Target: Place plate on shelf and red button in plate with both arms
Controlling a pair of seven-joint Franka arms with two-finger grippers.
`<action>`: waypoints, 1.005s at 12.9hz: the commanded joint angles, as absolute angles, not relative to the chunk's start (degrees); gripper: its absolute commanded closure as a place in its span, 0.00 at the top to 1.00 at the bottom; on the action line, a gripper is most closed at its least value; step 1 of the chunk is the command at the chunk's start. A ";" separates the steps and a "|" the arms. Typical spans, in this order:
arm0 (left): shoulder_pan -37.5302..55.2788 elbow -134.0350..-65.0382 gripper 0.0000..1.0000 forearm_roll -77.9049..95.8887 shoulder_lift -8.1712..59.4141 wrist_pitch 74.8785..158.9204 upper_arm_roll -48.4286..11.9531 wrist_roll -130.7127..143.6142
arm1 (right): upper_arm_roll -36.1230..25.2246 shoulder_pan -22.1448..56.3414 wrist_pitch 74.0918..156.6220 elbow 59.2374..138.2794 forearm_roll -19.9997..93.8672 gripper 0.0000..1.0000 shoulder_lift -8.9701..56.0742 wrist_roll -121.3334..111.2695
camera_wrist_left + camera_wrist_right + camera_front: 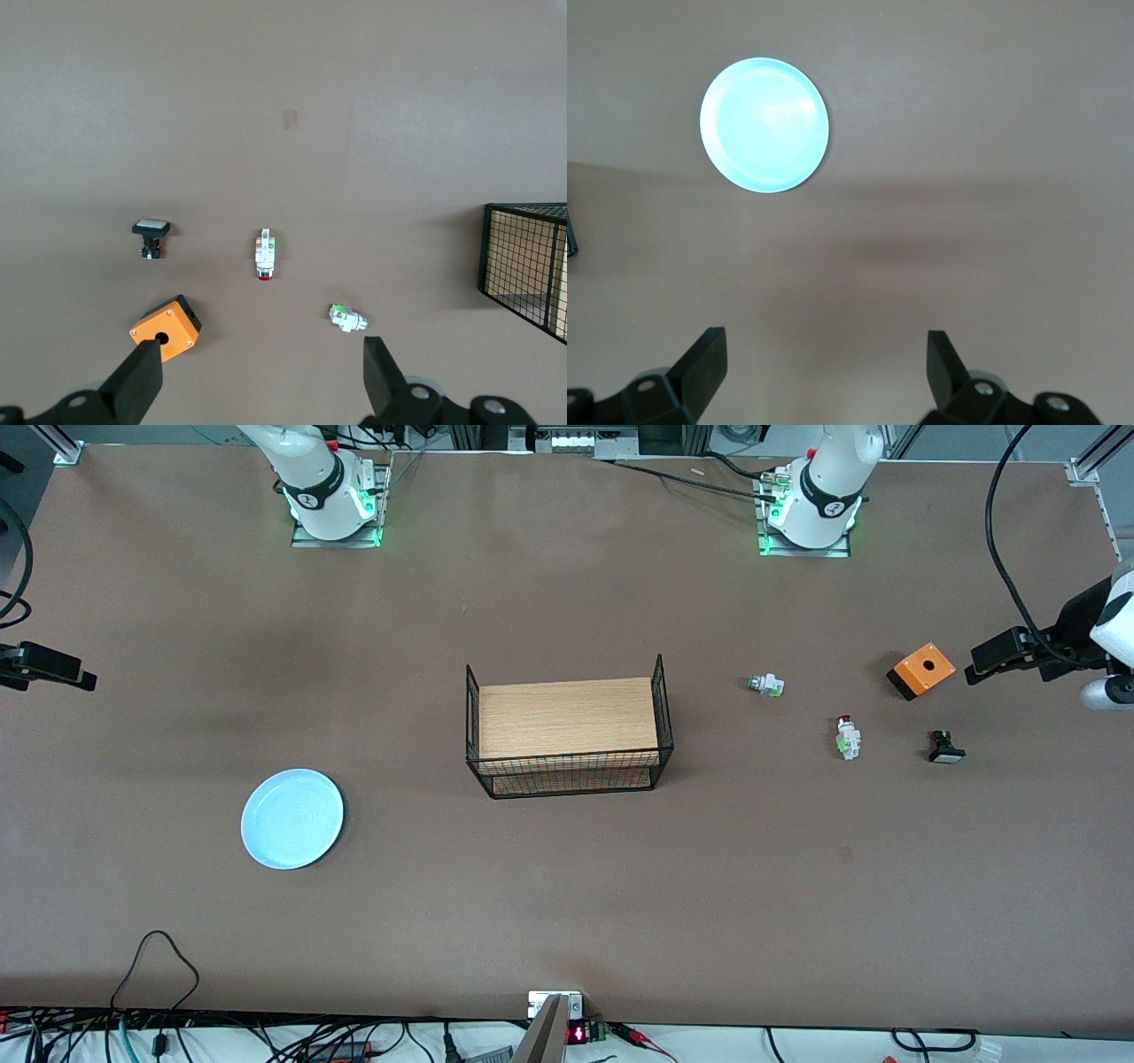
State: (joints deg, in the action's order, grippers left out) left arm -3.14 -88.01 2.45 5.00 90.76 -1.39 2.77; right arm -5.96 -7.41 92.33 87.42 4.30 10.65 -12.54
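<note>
Left wrist view: red button (265,255) ahead of gripper (257,376).

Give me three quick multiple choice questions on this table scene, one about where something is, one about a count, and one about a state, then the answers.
1. Where does the plate lie?
A. on the table toward the right arm's end
B. in the wire rack
C. on the orange box

2. How many small button parts lie near the orange box?
A. one
B. three
C. five

3. How is the left gripper?
A. shut on the red button
B. shut, holding nothing
C. open, holding nothing

Answers: 1 A, it lies flat on bare tabletop there. 2 B, the red button, a green-tipped piece and a black button. 3 C, its fingers stand apart.
</note>
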 commanded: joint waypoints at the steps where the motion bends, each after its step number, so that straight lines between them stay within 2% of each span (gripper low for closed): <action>1: -3.34 -87.45 1.00 1.67 5.10 90.09 -1.49 2.72 | -5.80 -9.04 91.93 85.52 6.32 1.00 14.67 -12.92; 3: -3.34 -87.45 1.00 1.67 5.10 90.09 -1.41 2.72 | -5.63 -9.58 92.46 85.52 8.78 1.00 16.34 -12.48; 6: -3.43 -87.45 1.00 1.67 5.10 90.00 -1.41 2.90 | -5.54 -9.58 97.98 85.52 9.92 1.00 20.46 -12.83; 11: -3.43 -87.45 1.00 1.67 5.19 90.00 -1.49 2.81 | -4.83 -6.86 109.66 85.52 13.53 1.00 29.68 -12.13; 13: -3.43 -87.45 1.00 1.67 5.19 90.09 -1.41 2.81 | -4.75 -6.77 114.94 85.52 18.26 1.00 33.82 -13.00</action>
State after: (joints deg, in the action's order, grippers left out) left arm -3.21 -88.03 2.45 5.04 90.75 -1.34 2.78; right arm -4.74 -6.70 111.94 87.26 14.62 29.85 -12.40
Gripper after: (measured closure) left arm 0.000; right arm 0.000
